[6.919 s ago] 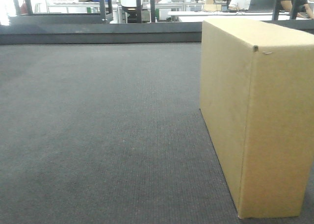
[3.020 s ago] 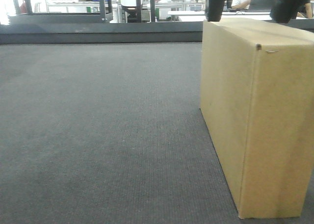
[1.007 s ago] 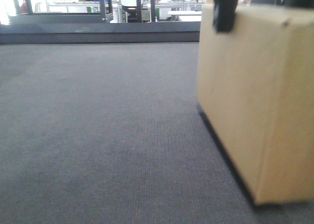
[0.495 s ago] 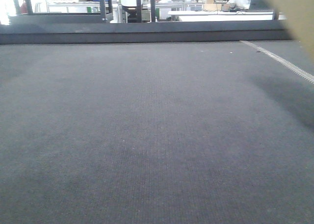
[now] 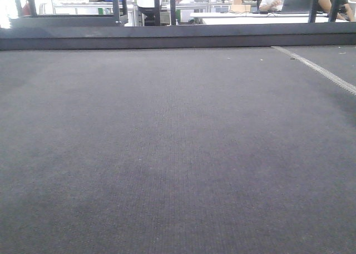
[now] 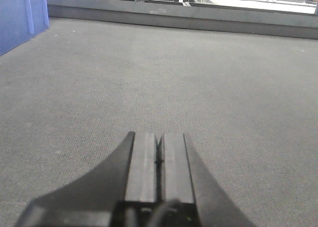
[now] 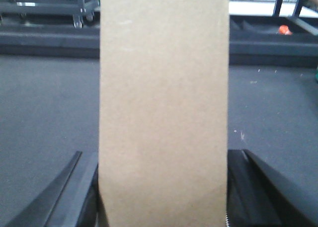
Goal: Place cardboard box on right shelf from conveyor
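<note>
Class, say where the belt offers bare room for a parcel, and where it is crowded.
Bare: the belt in the front view, near edge to far rim, both sides of the seam. Crowded: by the blue bin, and around the box held in the right claw.

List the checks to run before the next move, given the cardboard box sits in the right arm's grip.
1. Cardboard box held in the right gripper, with fingers on both sides of it: ok.
2. Box upright and centred in the grip, in the right wrist view: ok.
3. Box off the conveyor, with only bare belt in the front view: ok.
4. Left gripper shut and empty above the belt: ok.
5. Right shelf located and free, though it is in no view: cannot tell.
6. Path to the shelf unobstructed: cannot tell.
</note>
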Available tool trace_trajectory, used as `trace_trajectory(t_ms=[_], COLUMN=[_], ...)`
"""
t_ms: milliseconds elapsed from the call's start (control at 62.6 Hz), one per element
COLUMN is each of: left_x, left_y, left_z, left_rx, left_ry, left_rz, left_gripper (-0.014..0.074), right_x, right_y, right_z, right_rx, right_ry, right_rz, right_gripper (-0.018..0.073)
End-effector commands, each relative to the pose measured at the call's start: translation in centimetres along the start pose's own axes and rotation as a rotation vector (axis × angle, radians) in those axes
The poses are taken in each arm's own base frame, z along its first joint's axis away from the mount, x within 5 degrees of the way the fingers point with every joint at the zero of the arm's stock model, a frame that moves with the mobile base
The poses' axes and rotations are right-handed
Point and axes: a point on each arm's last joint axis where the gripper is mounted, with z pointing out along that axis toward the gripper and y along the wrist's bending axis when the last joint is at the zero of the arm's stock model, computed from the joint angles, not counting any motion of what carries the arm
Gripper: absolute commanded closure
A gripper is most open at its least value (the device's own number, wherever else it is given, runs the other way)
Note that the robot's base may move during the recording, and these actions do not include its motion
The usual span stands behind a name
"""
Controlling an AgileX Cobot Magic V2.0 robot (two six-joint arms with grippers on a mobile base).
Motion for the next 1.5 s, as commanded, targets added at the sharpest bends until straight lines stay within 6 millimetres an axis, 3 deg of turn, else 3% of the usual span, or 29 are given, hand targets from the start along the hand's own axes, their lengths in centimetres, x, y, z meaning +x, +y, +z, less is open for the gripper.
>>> trace_trajectory(t_ms=[0, 272, 1486], left_x=[-0.9, -0.9, -0.9], left_y=[0.0, 0.0, 0.0], left_z=[-0.1, -0.1, -0.1], left_rx=[0.001, 0.001, 0.001], left_ry=[-0.094, -0.094, -0.094], left_rz=[-0.01, -0.01, -0.01], left_gripper=[0.0715, 0.0715, 0.0715], right_x=[-1.6, -1.4, -1.5], right_y=[0.0, -0.1, -0.1], right_z=[-1.8, -4.8, -4.9], right_rx=[-0.006, -0.002, -0.002], right_ry=[-0.186, -0.254, -0.256], right_rz=[-0.026, -0.022, -0.022], right_gripper=[0.014, 0.014, 0.014])
